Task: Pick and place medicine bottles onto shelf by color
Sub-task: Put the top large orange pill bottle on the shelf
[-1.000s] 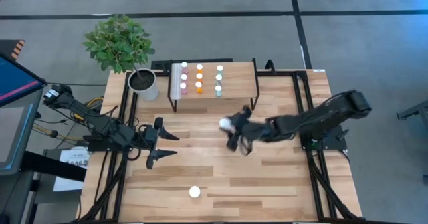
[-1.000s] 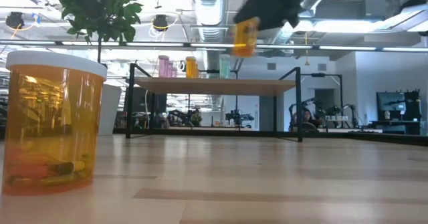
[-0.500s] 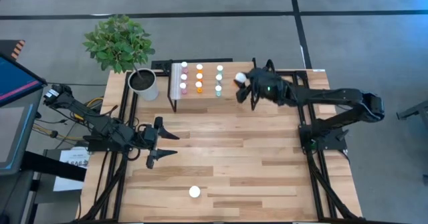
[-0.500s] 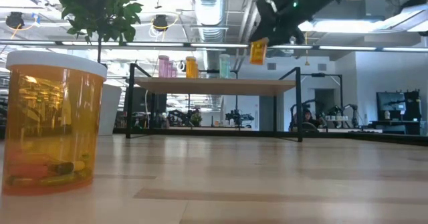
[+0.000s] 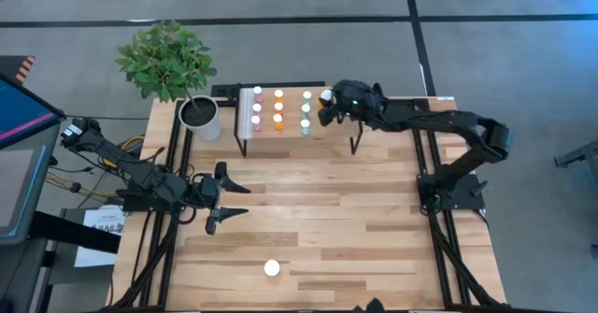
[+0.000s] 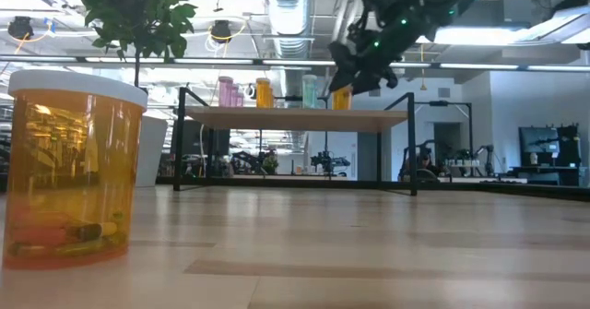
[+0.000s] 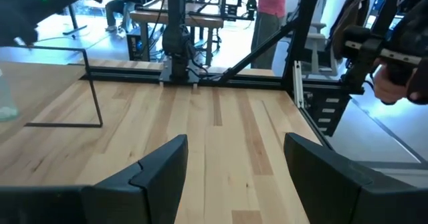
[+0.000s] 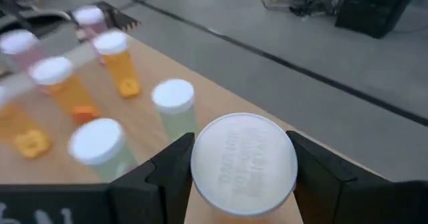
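My right gripper (image 5: 329,106) is shut on a large orange medicine bottle (image 6: 342,98) with a wide white cap (image 8: 244,162). It holds the bottle over the right part of the shelf (image 5: 338,126). Small pink (image 5: 257,107), orange (image 5: 277,107) and teal (image 5: 306,108) bottles stand in rows on the shelf top. A second large orange bottle (image 5: 271,268) stands on its base near the table's front edge. My left gripper (image 5: 230,205) waits open at the table's left, with nothing between its fingers (image 7: 160,174). My right gripper pinches the large bottle at its top between the two fingers, which flank the white cap's rim (image 8: 199,165). The fingers come from the table's right side, slanting slightly down. The bottle is upright; its orange body (image 6: 342,100) hangs below at shelf-top height. Whether it touches the shelf I cannot tell.
A white pot (image 5: 202,118) with a leafy plant stands left of the shelf at the far edge. Black frame rails (image 5: 425,154) run along both sides of the table. Bare wood (image 5: 318,220) lies between the shelf and the near bottle.
My right gripper has swung from the table's middle toward the far edge with the large orange bottle. It then went a little left along the shelf. The bottle has stayed upright and kept its height, and is now right of the teal bottles.
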Robot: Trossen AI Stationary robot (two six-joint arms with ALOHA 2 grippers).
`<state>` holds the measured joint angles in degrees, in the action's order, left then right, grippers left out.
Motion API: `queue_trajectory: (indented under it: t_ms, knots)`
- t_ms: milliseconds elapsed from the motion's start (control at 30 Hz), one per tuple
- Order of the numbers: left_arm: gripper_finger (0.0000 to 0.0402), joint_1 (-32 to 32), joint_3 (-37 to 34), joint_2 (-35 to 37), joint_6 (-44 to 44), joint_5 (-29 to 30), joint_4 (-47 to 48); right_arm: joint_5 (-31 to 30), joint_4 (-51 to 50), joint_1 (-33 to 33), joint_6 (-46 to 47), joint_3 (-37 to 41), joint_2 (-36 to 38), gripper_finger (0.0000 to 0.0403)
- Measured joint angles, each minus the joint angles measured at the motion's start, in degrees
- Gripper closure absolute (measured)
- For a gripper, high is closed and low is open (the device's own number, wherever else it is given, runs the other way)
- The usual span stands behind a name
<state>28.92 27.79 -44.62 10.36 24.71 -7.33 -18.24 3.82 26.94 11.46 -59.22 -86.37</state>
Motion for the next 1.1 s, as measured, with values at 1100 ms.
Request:
queue_trajectory:
  t_ms: [1100]
  knots:
    - [0.0165,0.0,0.0,0.0,0.6,-0.2,0.6,-1.2,-13.0,1.2,-0.3,-9.0,-3.6,0.0152]
